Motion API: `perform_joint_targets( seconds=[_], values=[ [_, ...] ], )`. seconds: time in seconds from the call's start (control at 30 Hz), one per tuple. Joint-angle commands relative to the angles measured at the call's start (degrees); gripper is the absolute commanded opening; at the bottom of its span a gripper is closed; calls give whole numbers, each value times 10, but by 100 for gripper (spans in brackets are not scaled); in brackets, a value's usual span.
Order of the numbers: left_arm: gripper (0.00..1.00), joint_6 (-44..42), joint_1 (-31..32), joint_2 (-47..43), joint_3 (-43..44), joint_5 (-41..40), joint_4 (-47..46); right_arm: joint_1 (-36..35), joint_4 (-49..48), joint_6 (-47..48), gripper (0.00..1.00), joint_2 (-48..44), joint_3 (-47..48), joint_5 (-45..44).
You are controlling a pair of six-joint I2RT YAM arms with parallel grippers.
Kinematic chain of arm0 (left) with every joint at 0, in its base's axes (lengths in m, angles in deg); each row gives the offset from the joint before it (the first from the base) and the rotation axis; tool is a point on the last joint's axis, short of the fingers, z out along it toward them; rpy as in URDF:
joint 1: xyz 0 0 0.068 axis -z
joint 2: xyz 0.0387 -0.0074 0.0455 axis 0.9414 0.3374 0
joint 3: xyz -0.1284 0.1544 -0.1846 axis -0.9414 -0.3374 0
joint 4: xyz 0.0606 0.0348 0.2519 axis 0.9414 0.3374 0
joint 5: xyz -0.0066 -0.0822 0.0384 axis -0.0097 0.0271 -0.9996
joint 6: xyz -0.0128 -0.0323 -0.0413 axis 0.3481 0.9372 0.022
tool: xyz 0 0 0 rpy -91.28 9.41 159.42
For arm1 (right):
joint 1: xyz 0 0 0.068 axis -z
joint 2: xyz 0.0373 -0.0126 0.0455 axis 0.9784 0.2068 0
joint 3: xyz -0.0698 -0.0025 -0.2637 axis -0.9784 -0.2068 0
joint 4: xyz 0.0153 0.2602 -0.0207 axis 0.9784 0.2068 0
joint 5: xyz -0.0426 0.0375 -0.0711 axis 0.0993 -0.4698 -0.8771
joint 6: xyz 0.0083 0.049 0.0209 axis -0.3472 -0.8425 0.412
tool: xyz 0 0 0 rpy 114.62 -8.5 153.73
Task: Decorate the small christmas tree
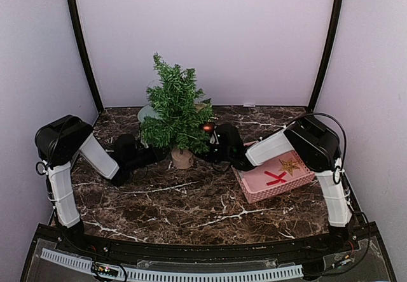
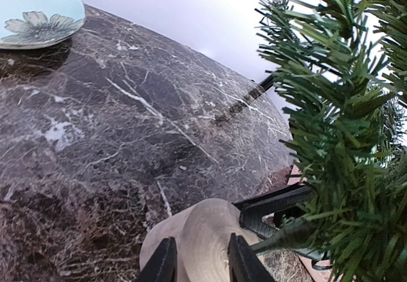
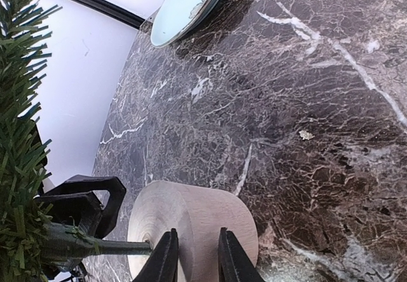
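The small christmas tree stands upright at the table's middle back on its tan cylindrical base. My left gripper reaches in from the left, low at the base. In the left wrist view its black fingers stand apart right in front of the base, with nothing between them. My right gripper comes from the right. Its fingers stand a narrow gap apart before the base. A small red-orange spot shows at the tree's right edge, just above the right gripper.
A pink basket at the right holds a gold star and a red cross-shaped piece. A pale blue flowered plate lies behind the tree, also in the left wrist view and the right wrist view.
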Motion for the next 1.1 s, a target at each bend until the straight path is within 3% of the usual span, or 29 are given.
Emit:
perform_joint_targets(
  seconds=[0.0,0.43,0.7,1.07],
  values=[
    [28,-16,-1,7,11,26,8,5,-19,9,23,9,12,14],
    [26,-5,5,10,-20,21,-16,4,-57,-23,40,-88,-102,-55],
    [26,-10,5,10,-12,18,-11,-23,-71,-55,38,-77,-103,-11],
    [26,-26,5,10,2,25,7,-45,-77,-89,34,-53,-84,-22]
  ],
)
